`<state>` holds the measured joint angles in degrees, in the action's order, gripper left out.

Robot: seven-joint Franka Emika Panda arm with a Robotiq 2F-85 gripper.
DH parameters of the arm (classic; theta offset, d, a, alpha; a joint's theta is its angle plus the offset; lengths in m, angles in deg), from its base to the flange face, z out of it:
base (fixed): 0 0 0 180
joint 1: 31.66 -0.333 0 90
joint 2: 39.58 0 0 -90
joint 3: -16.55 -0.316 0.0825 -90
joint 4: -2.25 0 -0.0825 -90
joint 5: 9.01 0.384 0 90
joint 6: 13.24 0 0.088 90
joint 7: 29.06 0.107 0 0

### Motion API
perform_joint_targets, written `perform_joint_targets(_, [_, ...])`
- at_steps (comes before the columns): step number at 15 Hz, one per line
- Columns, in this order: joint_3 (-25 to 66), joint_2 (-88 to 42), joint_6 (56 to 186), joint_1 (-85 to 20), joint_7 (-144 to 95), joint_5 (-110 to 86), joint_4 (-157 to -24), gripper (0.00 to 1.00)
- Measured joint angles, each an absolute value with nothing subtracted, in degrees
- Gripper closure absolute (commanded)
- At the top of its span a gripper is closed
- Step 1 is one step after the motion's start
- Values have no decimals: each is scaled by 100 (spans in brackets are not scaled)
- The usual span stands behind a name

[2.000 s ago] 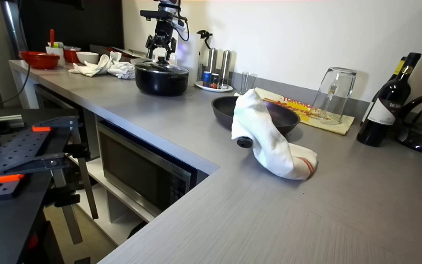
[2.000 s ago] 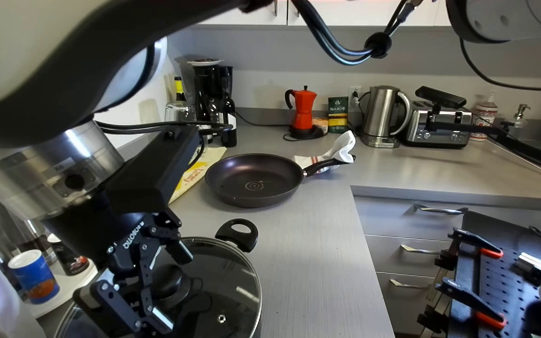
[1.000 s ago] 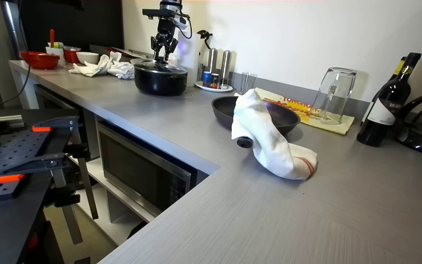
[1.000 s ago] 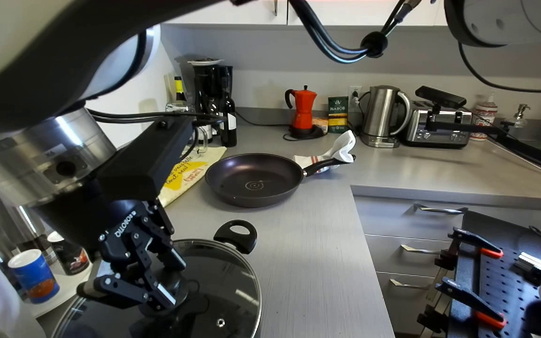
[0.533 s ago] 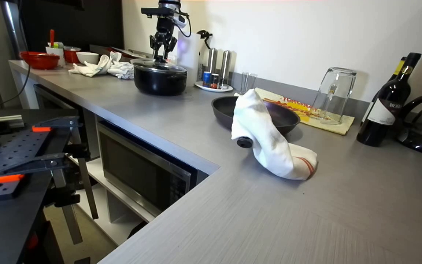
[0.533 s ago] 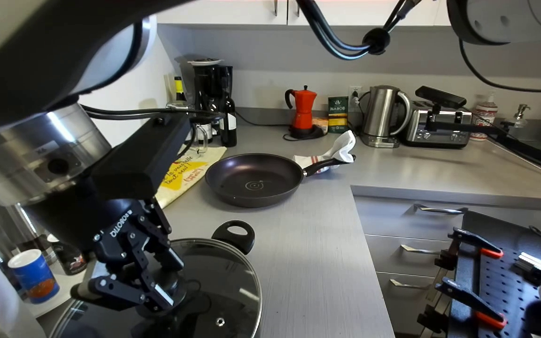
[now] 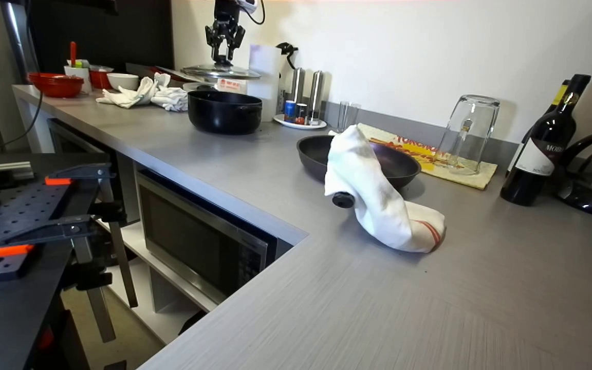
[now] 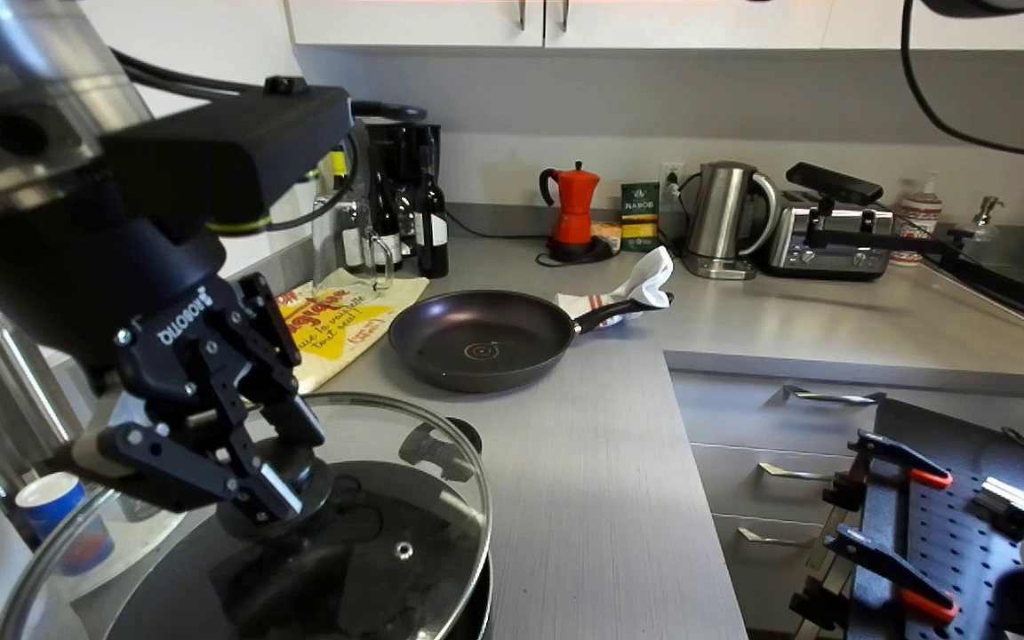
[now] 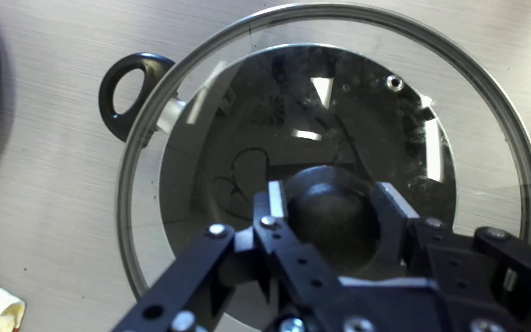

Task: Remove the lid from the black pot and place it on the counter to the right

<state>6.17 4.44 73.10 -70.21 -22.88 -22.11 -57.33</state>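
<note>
The Robotiq gripper clamps the dark knob of the glass lid. The lid is held above the black pot, clear of its rim; the pot's loop handle shows partly through the glass. The frying pan rests upright on the grey counter, beyond the pot. The printed yellow-and-white towel lies beside the pan; the white towel with red stripes lies against the pan's handle. Rear row, left to right in an exterior view: wine bottles, red moka pot, green Nabob packet, steel kettle and toaster. Two orange-padded clamps sit on the black perforated board.
</note>
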Motion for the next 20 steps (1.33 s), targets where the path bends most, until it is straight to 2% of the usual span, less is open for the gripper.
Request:
perform_joint_targets(8, [766, -565, 7583, -6551, -2212, -2206, -7002, 76])
perform_joint_targets(20, [613, -2938, 9721, -5267, -2081, -1873, -10544, 76])
